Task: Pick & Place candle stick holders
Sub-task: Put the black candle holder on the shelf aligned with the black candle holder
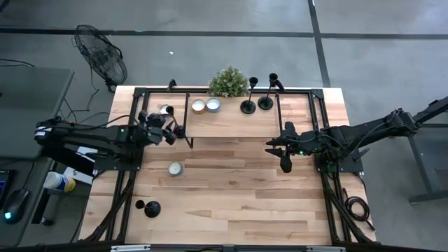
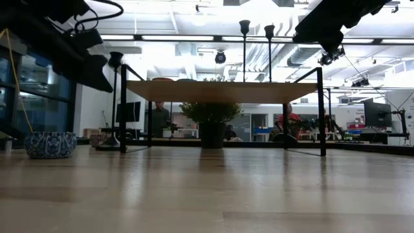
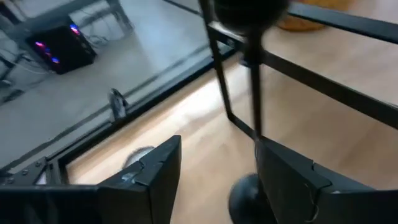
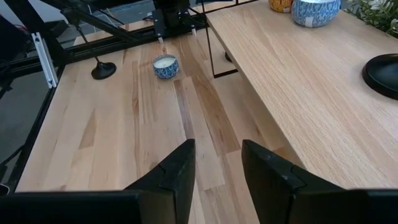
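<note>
Seen from above, a wooden table [image 1: 231, 189] fills the middle of the frame, with a raised shelf [image 1: 231, 119] on a black frame along its upper part. The left gripper [image 1: 173, 132] sits at the shelf's left end, left of centre in the frame. In its wrist view its fingers [image 3: 155, 171] are spread apart, and a holder [image 3: 252, 99] stands upright between them, its thin stem rising close to one finger and its round base low between the two; whether either finger touches it cannot be told. The right gripper [image 1: 285, 162] hovers over the table right of centre, just below the shelf's right end. Its fingers [image 4: 180, 168] are parted with a narrow gap and hold nothing; only bare wood shows between them. Two more holders [image 1: 256, 102] stand upright side by side on the shelf, upper centre of the frame, well apart from both grippers and just right of a small green plant [image 1: 229, 82]. A fourth holder [image 1: 148, 208] stands upright at the lower left of the table, far from both grippers. Two candle tins [image 1: 205, 105] sit on the shelf left of the plant, and another tin [image 1: 175, 168] rests on the table below the left gripper.
</note>
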Robot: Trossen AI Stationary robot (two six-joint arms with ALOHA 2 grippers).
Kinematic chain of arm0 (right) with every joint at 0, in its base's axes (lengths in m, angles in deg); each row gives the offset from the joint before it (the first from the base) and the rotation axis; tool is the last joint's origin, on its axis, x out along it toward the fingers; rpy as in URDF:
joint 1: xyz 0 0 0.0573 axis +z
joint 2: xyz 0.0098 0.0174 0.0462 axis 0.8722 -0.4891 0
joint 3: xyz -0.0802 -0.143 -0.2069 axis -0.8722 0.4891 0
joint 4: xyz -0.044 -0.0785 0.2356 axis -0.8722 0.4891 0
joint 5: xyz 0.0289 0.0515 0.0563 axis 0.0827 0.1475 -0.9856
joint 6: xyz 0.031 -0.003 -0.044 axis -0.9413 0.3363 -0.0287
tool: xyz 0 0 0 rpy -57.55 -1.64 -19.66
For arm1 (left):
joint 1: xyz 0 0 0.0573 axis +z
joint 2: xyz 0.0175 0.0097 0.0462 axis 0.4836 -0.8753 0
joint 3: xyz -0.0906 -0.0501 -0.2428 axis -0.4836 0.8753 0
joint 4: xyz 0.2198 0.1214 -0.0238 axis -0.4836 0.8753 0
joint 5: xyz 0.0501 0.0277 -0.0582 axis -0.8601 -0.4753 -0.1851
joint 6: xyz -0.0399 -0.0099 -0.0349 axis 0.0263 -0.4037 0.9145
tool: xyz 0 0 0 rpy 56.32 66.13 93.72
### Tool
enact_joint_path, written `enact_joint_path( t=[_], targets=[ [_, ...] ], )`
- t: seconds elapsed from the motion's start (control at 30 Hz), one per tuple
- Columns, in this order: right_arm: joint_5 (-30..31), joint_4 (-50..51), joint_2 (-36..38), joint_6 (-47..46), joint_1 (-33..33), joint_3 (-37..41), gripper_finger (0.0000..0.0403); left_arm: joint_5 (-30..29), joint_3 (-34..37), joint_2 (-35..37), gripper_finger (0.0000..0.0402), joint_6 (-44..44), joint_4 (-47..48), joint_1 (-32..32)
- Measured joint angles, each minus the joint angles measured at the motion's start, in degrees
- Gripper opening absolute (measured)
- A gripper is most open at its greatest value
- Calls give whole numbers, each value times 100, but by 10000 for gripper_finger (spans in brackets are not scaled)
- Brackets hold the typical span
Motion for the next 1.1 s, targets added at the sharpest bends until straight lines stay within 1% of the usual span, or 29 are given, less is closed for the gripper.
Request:
enact_joint_path(
  t=[0.07, 0.13, 0.23, 0.37, 0.5, 0.67, 0.87, 1.1],
  targets=[
    [-9, 0, 0, 0, 0, 0, 124, -204, 123, 0, 196, 9, -280, 0],
    [-30, 1, 0, -2, 0, 0, 124, -241, 199, 11, 192, -19, -584, 2],
    [-37, 3, 0, -2, 1, 0, 124, -165, 265, 11, 184, -71, -988, 2],
    [-39, 4, 0, -2, 2, 0, 124, 76, 371, -7, 174, -423, -1412, 2],
    [-39, 35, 0, -2, 1, 0, 124, 222, 378, -5, 170, -510, -1280, 2],
    [-39, 46, 0, -4, 2, 0, 124, 43, 378, -5, 170, -462, -997, 2],
    [-44, 81, 0, -110, 0, 0, 124, 194, 378, -3, 169, -465, -875, 2],
    [-44, 85, 0, -131, 0, 0, 124, 33, 378, -3, 169, -299, -935, 2]
  ],
)
